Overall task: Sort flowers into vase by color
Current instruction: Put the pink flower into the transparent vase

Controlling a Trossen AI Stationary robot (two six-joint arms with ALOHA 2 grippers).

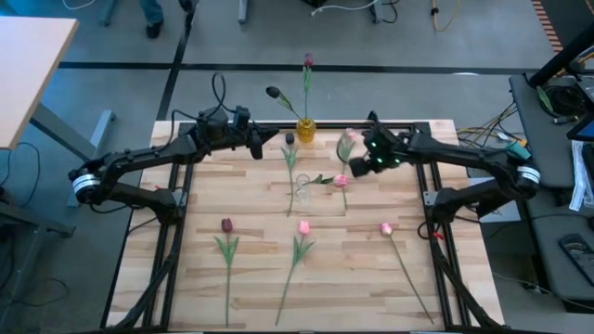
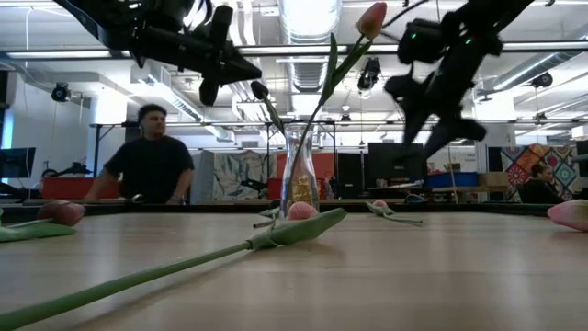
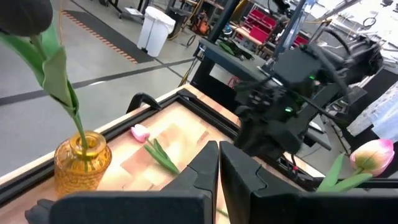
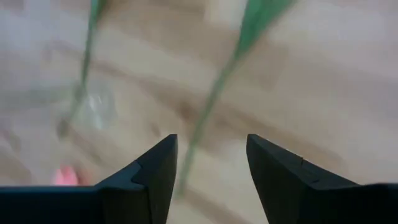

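Note:
A clear glass vase [image 1: 303, 191] [image 2: 299, 175] stands mid-table. A pink tulip [image 1: 346, 144] [image 2: 372, 18] stands in it by its stem and leans toward the right. Behind it, a yellow vase [image 1: 304, 130] [image 3: 81, 160] holds a maroon tulip and a nearly black one. My right gripper [image 1: 356, 167] [image 4: 208, 168] hangs open just right of the clear vase, slanting down, with a green stem [image 4: 211, 106] farther off between its fingers. My left gripper [image 1: 258, 148] [image 3: 219, 158] is shut and empty, left of the yellow vase. More tulips lie flat on the table.
On the near half lie a maroon tulip [image 1: 226, 226] and two pink ones [image 1: 303, 227] [image 1: 386, 228]. A pink one [image 1: 341, 181] lies beside the clear vase, and a dark-headed one [image 1: 290, 139] lies left of it. A person [image 2: 147, 156] sits beyond the far edge.

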